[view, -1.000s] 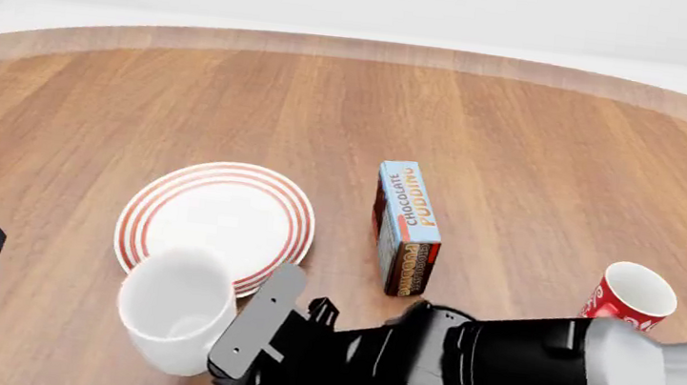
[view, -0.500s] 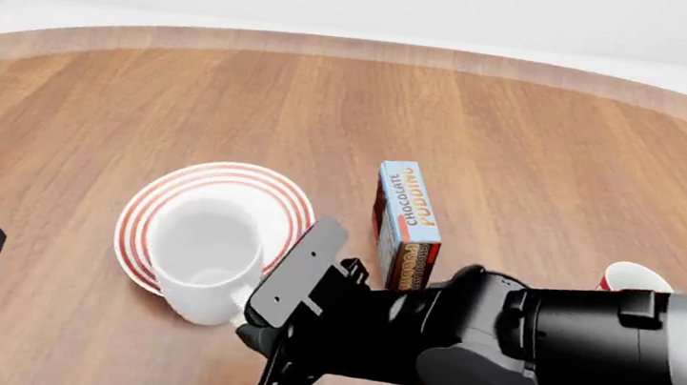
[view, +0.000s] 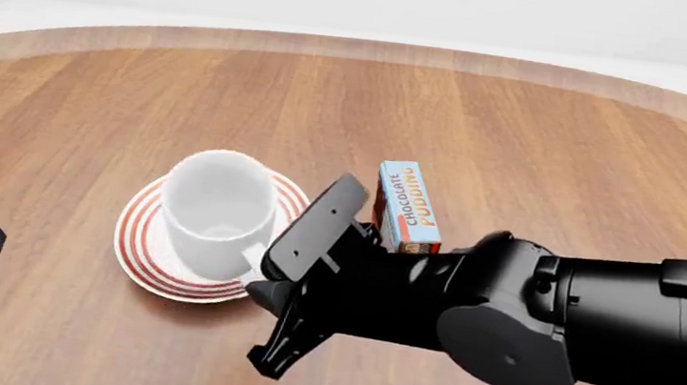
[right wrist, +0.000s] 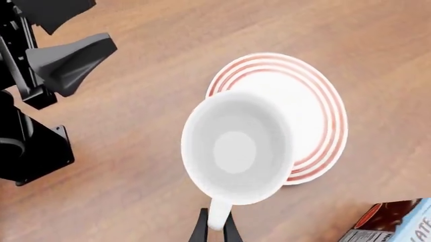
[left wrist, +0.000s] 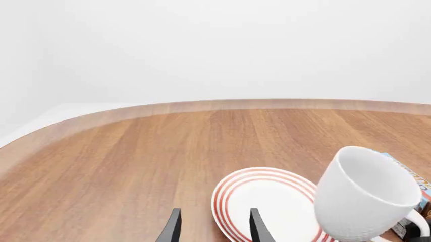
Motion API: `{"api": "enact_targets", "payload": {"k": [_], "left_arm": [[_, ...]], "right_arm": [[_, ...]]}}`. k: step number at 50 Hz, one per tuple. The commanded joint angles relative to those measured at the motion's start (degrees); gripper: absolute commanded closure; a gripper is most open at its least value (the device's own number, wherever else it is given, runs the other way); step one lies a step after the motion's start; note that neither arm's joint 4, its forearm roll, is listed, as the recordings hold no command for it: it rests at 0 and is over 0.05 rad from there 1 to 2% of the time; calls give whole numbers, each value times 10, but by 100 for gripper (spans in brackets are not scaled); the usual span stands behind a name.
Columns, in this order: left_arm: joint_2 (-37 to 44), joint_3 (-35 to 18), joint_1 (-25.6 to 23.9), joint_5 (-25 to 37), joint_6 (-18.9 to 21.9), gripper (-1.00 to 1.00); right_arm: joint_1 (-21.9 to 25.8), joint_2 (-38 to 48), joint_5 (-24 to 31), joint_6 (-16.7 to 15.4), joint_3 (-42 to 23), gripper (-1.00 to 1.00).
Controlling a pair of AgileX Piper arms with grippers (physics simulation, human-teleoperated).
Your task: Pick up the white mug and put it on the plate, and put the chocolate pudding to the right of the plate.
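Right end effector is pinching the white mug handle — carrying it forward over the plate, left of centre, keeping it level.

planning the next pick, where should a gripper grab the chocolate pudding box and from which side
Grip the chocolate pudding across its two long dark side faces, coming from above. It lies flat, label up, narrow and long, beside the plate; its near end is hidden by the right arm.

- Round wooden table, plank grain, pale rim at its far edge.
- Red-ringed plate lies flat on it.
- Chocolate pudding box lies just right of the plate.
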Motion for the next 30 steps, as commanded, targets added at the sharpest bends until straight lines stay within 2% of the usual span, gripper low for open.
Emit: {"api": "enact_targets", "payload": {"k": [1,30], "left_arm": [[0,0,0,0,0,-100],[0,0,0,0,0,-100]], "right_arm": [[-13,-7,-5,3,-14,100],[-41,34,-21,4,-66,100]]}}
